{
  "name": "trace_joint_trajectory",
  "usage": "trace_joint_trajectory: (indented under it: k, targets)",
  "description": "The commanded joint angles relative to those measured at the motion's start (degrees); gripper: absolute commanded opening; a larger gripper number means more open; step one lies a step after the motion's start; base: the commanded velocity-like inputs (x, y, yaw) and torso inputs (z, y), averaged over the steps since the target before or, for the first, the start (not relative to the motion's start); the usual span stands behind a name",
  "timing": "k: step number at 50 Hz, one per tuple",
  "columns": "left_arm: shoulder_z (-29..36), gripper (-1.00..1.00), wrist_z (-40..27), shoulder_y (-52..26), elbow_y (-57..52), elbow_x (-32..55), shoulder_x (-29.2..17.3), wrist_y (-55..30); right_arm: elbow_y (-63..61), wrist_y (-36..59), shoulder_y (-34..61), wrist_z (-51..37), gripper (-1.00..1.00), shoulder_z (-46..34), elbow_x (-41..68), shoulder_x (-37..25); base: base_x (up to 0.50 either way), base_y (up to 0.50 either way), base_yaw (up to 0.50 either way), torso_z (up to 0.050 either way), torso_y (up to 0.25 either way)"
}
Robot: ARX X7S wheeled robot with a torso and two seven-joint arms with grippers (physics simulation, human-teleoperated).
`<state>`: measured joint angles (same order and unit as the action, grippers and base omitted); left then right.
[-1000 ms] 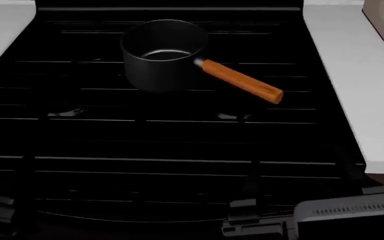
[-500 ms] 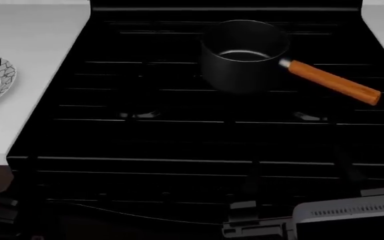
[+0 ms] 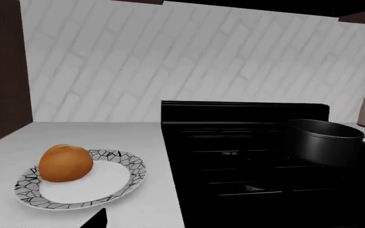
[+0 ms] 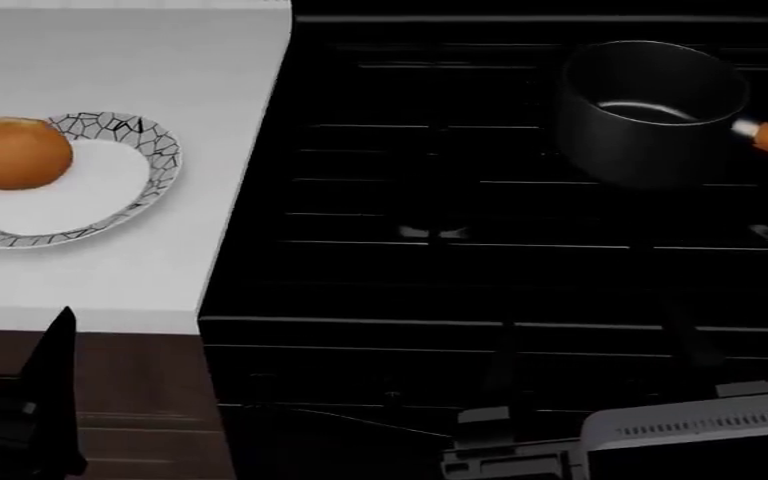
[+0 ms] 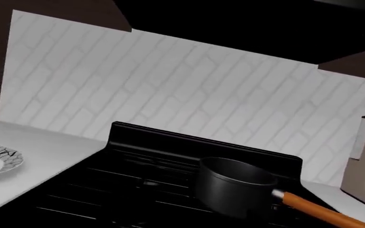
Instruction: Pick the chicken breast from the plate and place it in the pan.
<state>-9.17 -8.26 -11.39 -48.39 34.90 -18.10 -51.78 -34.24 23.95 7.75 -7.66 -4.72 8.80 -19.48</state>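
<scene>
Both plate (image 4: 117, 215) and chicken breast (image 4: 19, 152) have swung into head view, saucepan (image 4: 647, 110) shifted right, so pickup can start; finger state of both grippers unreadable

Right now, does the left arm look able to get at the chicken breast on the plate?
Probably yes. The chicken breast sits uncovered on the plate, on the counter on the left arm's side, with nothing standing in front of it. The left pincer is low and short of the plate.

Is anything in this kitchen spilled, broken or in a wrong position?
Nothing stands out. The chicken breast sits whole on the plate on the counter, and the pan stands upright on the stove, with no spill visible.
</scene>
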Motion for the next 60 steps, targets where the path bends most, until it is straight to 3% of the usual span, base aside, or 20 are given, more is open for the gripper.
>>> trace_joint_trajectory:
  k: [1,22,26,30,38,45,60]
  targets:
    - [0.1,1.00,-0.4,-0.6,0.0,0.7,-0.3,-0.6,-0.1,0.2,0.2,-0.1,1.00,-0.4,0.2,-0.1,0.00,0.50,0.00,0.000,0.000]
    - [-0.8,1.00,-1.4,-1.2,0.2,1.6,-1.1,-0.6,-1.6,2.5,1.1,0.4,1.00,-0.6,1.8,-0.9,0.00,0.44,0.00,0.000,0.000]
    - [-5.2,1.00,-3.5,-7.5,-2.1,8.3,-2.8,-7.7,-6.3,14.5,7.9,1.0,1.00,2.6,9.0,-1.5,0.00,0.00,0.00,0.000,0.000]
    - [-8.2,1.00,-7.3,-18.5,-3.7,15.2,-6.0,-16.4,-8.8,23.4,16.6,0.5,1.00,6.2,14.2,-1.9,0.00,0.00,0.00,0.000,0.000]
    - [-4.5,1.00,-7.0,-21.0,-2.4,14.1,-6.6,-16.1,-8.9,22.6,19.4,0.8,1.00,5.9,13.9,-2.6,0.35,0.00,0.00,0.000,0.000]
    - [-1.3,1.00,-5.5,-18.7,-0.6,11.4,-6.6,-12.7,-7.8,21.1,19.2,0.4,1.00,4.6,12.5,-2.5,0.50,0.00,0.00,0.000,0.000]
    - [-1.1,1.00,-6.1,-18.4,-0.3,13.3,-6.9,-13.5,-9.5,21.5,17.4,-0.1,1.00,5.5,13.4,-2.8,0.50,0.00,0.00,0.000,0.000]
